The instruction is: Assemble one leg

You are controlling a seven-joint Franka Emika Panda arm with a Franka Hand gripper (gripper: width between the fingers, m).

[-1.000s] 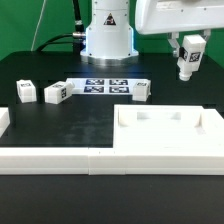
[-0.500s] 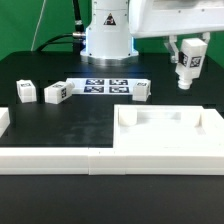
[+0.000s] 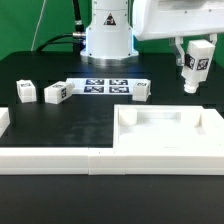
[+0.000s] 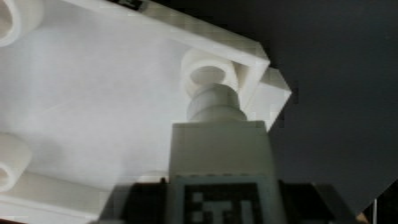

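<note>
My gripper (image 3: 198, 50) is shut on a white leg (image 3: 192, 68) with a black-and-white tag. It holds the leg upright in the air, above the far right corner of the large white tray-like piece (image 3: 165, 140). In the wrist view the leg (image 4: 222, 130) points its peg end toward a round corner socket (image 4: 210, 70) of that piece (image 4: 89, 110), and the dark fingers (image 4: 146, 200) flank its tagged side. Three more legs lie on the table: two at the exterior view's left (image 3: 26, 92) (image 3: 56, 93) and one by the marker board (image 3: 141, 91).
The marker board (image 3: 105, 86) lies in front of the robot base (image 3: 107, 35). Long white border rails (image 3: 50, 160) run along the front, with a short upright end at the exterior view's left (image 3: 4, 122).
My gripper has carried the leg toward the exterior view's right and a little lower. The parts on the table have not moved.
</note>
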